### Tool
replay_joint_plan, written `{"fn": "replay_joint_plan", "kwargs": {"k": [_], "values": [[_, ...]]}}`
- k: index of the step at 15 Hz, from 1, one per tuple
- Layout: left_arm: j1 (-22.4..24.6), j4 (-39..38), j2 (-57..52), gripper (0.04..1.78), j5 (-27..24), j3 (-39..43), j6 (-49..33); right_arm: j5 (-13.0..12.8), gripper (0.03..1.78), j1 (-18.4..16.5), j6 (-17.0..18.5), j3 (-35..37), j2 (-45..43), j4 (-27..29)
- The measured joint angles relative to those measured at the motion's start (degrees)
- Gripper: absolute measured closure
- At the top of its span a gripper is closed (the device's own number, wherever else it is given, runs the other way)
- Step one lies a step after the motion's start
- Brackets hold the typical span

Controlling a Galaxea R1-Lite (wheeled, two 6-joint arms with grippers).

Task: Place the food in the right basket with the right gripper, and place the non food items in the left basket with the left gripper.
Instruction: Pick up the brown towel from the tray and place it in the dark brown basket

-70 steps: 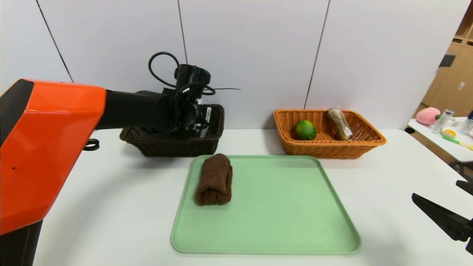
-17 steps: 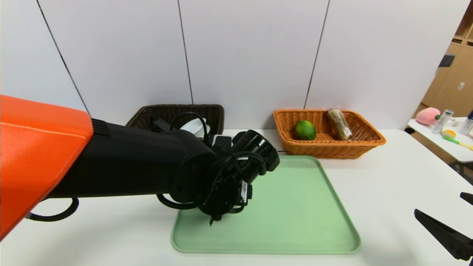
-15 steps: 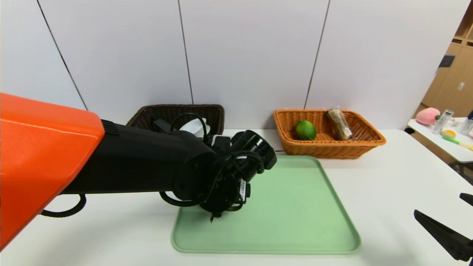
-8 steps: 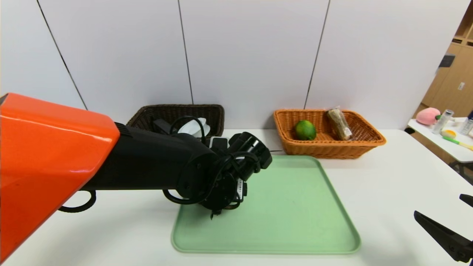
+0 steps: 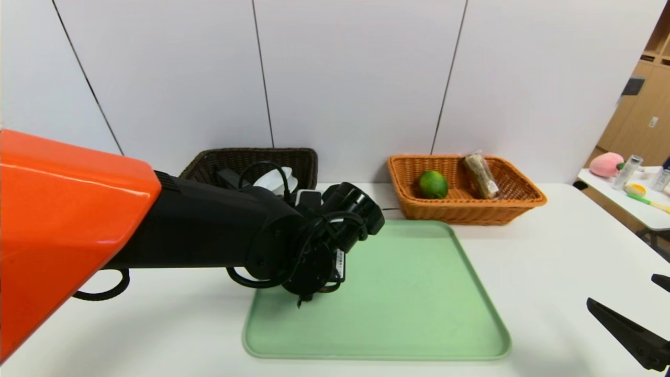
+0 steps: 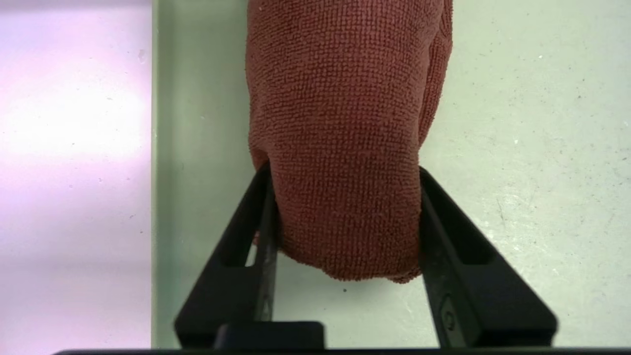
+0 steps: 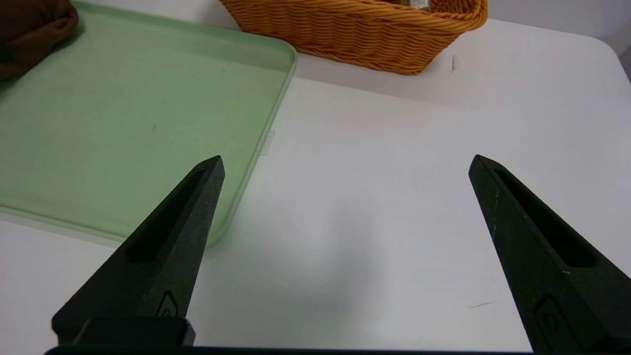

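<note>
A rolled brown towel (image 6: 345, 88) lies on the green tray (image 6: 517, 123). My left gripper (image 6: 343, 170) is shut on the towel's near end, one finger pressed into each side. In the head view my left wrist (image 5: 314, 251) hangs over the tray's left part (image 5: 419, 293) and hides the towel. A corner of the towel shows in the right wrist view (image 7: 29, 29). My right gripper (image 7: 345, 165) is open and empty above the table near its front right (image 5: 622, 289). The dark left basket (image 5: 303, 162) holds a white item (image 5: 275, 180). The orange right basket (image 5: 460, 209) holds a lime (image 5: 432, 184) and a wrapped snack (image 5: 480, 175).
Both baskets stand against the back wall behind the tray. A side table (image 5: 628, 204) with small items stands at the far right. My left arm stretches across the table's left half.
My left arm left the dark basket and came down over the towel on the tray. In the last second its wrist shifted slightly left. The right gripper has not moved.
</note>
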Motion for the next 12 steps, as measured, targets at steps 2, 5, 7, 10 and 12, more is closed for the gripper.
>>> {"fn": "replay_joint_plan", "kwargs": {"k": [2, 5, 7, 10, 12], "values": [[0.0, 0.3, -0.5, 1.45, 0.3, 0.0, 0.1, 0.0, 0.1, 0.0, 0.0, 0.0, -0.4, 0.2], [-0.1, 0.5, -2.3, 1.45, 0.3, 0.6, 1.2, 0.0, 0.1, 0.0, 0.0, 0.1, -0.7, 0.2], [-0.2, 0.4, -4.1, 1.45, 0.4, 0.8, 2.6, 0.1, 0.1, 0.0, -0.1, 0.1, -0.7, 0.2], [-1.3, 0.6, -8.2, 1.45, 0.4, 1.5, 5.1, 0.1, 0.1, 0.0, -0.1, 0.1, -0.7, 0.3], [-3.9, 0.4, -11.8, 1.45, 0.6, 2.2, 7.5, 0.1, 0.1, 0.0, -0.1, 0.4, -0.7, 0.3]]}}
